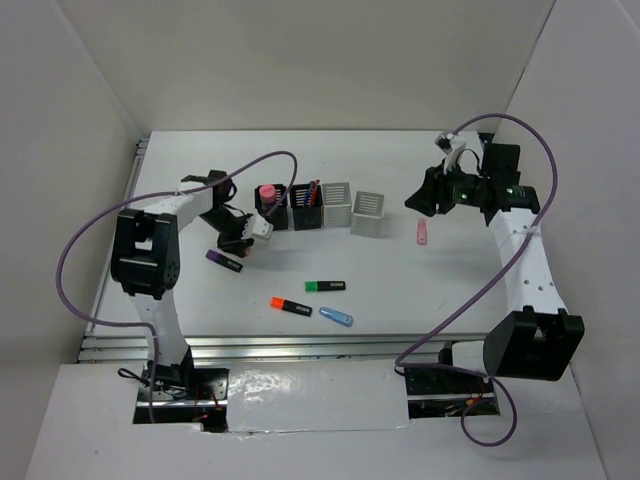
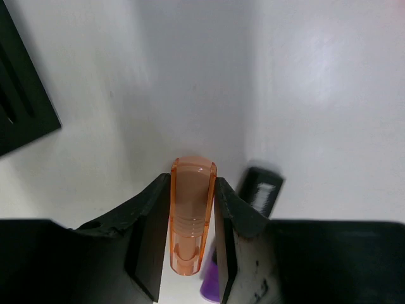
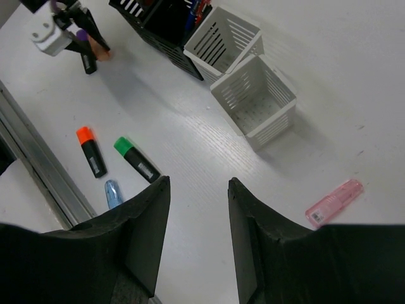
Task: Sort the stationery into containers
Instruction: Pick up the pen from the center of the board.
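Note:
My left gripper (image 1: 238,241) is shut on a translucent peach marker (image 2: 192,215), held just above the table beside the left black cup (image 1: 268,212), which holds a pink marker. A purple marker (image 1: 224,260) lies under the fingers; it also shows in the left wrist view (image 2: 261,190). The second black cup (image 1: 307,208) holds several pens. Two light grey cups (image 1: 337,205) (image 1: 368,213) stand to its right. My right gripper (image 1: 418,200) is open and empty, raised above the table right of the cups. A pink marker (image 1: 422,232) lies below it.
A green marker (image 1: 325,286), an orange marker (image 1: 291,306) and a light blue one (image 1: 335,317) lie on the white table toward the front. The right wrist view shows them too, green (image 3: 136,160), orange (image 3: 92,152), blue (image 3: 114,193). White walls enclose the table.

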### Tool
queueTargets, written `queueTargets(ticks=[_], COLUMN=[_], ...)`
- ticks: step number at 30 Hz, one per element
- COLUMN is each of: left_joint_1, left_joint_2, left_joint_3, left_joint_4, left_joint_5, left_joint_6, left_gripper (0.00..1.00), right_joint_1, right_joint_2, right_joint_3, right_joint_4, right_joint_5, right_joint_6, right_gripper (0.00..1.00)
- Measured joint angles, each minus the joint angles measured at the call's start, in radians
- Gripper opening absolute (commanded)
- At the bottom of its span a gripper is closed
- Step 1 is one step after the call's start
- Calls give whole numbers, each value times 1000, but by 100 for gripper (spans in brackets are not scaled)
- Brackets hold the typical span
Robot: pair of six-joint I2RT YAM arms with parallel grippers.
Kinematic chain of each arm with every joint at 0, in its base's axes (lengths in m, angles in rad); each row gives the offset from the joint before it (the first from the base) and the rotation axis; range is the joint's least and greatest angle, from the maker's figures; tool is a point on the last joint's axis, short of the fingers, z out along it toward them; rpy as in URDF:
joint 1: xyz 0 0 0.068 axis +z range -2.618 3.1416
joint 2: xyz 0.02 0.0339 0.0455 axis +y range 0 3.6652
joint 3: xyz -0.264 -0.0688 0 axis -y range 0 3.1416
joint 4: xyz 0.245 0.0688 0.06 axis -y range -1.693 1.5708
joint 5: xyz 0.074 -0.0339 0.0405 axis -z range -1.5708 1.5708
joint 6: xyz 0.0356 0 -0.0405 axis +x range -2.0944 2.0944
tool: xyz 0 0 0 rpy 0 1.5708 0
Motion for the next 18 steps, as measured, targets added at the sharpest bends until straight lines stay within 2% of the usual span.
queueTargets(ticks=[4, 7, 10, 12, 14, 18], left_joint_1=[-63, -110, -133, -156, -190, -279], left_joint_2=[-134, -286, -430, -513, -551, -479], left_joint_3=[13, 67, 52, -27, -108, -138], left_joint_4=[-74, -40, 218, 510, 764, 1070], left_joint_5=[90, 245, 387, 419, 407, 329], left_joint_6=[-29, -194, -543, -807, -1020, -1304], left_gripper=[2, 0, 0, 0, 0, 0], right_joint_1=[-36, -77, -105, -117, -125, -137], right_joint_2=[-41, -81, -110, -118, -119, -120], right_joint_3=[-3, -17, -42, -58, -70, -100], right_joint_4=[-13, -12, -14, -16, -15, -10], right_joint_5=[-2, -14, -21, -21, -18, -2], right_joint_6=[-3, 0, 2, 2, 2, 5], right_gripper=[48, 48, 48, 48, 48, 48])
